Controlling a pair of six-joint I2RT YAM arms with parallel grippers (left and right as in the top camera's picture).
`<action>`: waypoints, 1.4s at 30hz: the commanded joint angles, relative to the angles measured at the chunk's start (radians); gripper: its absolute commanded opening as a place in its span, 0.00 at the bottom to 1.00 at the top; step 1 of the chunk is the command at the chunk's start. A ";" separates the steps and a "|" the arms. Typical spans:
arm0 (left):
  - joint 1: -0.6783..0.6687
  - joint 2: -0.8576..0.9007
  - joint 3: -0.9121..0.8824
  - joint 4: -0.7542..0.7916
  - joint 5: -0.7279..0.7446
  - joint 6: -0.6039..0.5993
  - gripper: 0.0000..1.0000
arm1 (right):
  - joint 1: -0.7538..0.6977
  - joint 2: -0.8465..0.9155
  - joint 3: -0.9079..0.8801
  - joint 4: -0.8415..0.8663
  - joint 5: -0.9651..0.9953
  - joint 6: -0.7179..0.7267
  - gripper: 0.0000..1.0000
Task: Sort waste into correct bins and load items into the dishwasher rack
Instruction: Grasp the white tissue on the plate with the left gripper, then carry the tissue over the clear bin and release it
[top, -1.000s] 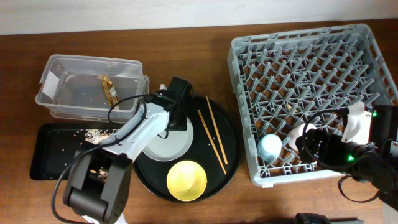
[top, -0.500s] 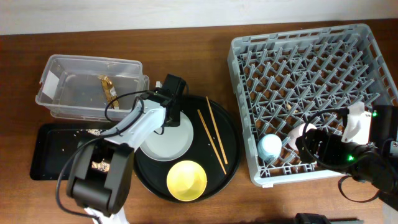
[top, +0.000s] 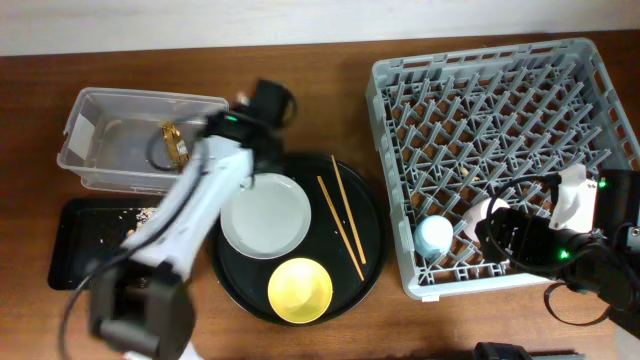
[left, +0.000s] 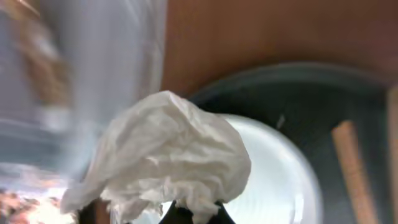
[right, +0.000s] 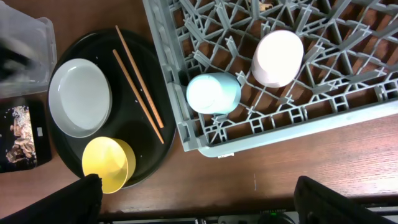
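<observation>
The tissue (left: 168, 155), a crumpled white ball, is pinched at its lower edge by the left pincer (left: 140, 214). The gold-brown wrapper (top: 176, 143) lies crinkled inside the clear tub (top: 100, 105). Just in front of the tub sits the shallow black bin (top: 70, 250), with beige scraps (top: 145, 212) scattered at its right end. The two brown chopsticks (top: 340, 225) lie side by side, nearly parallel, on the round tray (top: 372, 240). The grey rack (top: 500, 70) stands on the surface at the right. The blue cup (right: 213, 93) sits base up and tilted near its front-left corner. The pale pink cup (right: 278, 57) is just beside it, also base up.
</observation>
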 joint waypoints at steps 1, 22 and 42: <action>0.129 -0.068 0.040 0.033 -0.037 0.004 0.00 | -0.005 -0.001 0.005 0.000 -0.005 -0.010 0.99; 0.132 -0.368 0.150 -0.325 0.225 0.132 0.74 | -0.005 -0.001 0.005 -0.015 0.003 -0.010 0.99; 0.041 -0.570 0.150 -0.460 0.209 0.129 0.99 | -0.005 -0.001 0.005 -0.019 0.002 -0.007 0.99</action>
